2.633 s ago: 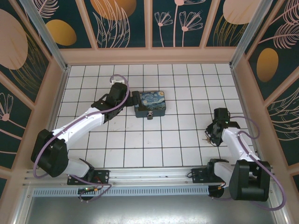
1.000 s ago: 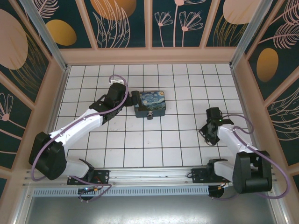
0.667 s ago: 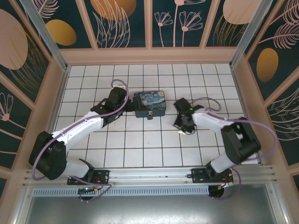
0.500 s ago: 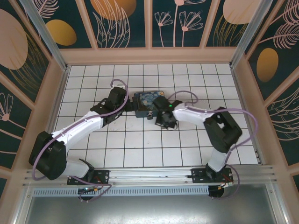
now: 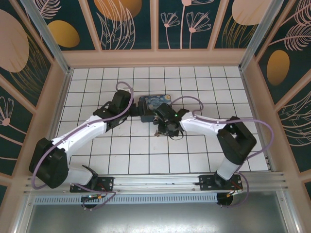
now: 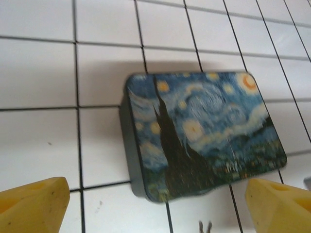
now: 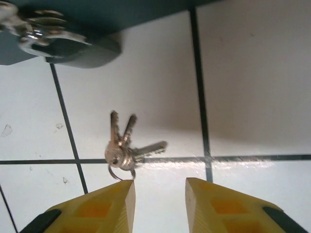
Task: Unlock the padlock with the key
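While the left gripper (image 6: 156, 206) gapes empty before the shut blue tin (image 6: 204, 131), the right gripper (image 7: 159, 196), slightly parted, holds nothing, the key (image 7: 124, 145) (a small bunch) lying on bare table (image 7: 243, 73) between it and the padlock (image 7: 58, 41).

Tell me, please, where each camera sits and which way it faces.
Top external: above and behind the bases, looking down on the table; both arms show, meeting at the painted tin box.
Left wrist: on the left arm, looking down at that box; left hand open, yellow tips showing.
Right wrist: on the right arm, looking down at keys and padlock; right hand open.
Shared: top and left wrist both see the box.
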`<move>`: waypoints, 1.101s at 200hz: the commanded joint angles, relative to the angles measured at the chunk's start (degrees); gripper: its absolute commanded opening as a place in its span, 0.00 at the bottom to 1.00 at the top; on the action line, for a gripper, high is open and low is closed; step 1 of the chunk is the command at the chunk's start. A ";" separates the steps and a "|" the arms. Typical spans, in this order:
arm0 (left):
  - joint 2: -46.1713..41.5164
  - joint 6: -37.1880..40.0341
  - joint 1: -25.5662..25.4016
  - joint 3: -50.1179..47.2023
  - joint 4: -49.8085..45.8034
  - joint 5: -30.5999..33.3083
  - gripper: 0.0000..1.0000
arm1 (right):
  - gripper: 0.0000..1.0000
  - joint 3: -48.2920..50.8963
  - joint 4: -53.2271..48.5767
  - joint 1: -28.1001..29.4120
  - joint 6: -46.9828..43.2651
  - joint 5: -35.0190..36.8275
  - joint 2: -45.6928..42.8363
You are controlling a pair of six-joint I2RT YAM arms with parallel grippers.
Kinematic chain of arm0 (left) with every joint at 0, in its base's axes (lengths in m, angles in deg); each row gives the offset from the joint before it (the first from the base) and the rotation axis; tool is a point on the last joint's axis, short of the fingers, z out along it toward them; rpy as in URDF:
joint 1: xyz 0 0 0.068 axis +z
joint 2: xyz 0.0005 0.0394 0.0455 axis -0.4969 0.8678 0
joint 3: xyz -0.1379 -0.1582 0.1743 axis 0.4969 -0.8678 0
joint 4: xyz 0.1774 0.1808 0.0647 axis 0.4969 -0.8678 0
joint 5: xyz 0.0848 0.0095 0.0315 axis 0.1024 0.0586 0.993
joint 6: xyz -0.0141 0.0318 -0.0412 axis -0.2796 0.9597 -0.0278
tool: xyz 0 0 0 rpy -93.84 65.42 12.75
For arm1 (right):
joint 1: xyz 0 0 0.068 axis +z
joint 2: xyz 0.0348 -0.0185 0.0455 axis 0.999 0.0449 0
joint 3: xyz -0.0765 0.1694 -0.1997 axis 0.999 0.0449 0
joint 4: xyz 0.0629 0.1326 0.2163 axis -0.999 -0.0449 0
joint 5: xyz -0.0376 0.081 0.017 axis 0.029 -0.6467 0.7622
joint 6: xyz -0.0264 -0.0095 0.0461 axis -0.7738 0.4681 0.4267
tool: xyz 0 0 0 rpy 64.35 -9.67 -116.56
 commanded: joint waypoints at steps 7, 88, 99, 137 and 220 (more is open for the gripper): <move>-1.75 -0.94 -2.98 -5.35 0.62 -8.98 0.87 | 0.28 8.01 9.99 -1.14 6.49 -5.35 -3.35; 11.07 4.53 -14.15 -3.47 4.39 -9.93 0.77 | 0.27 20.92 16.98 -14.14 4.82 -7.57 -13.05; 13.28 5.29 -14.14 -1.87 5.37 -10.71 0.78 | 0.27 21.89 17.42 -15.38 4.49 -7.66 -13.88; 17.89 6.19 -14.16 1.96 6.91 -12.67 0.77 | 0.27 25.51 19.22 -18.53 3.72 -8.92 -16.22; 26.07 6.29 -15.74 5.23 6.24 -13.40 0.76 | 0.27 26.50 20.53 -20.87 1.86 -10.46 -17.49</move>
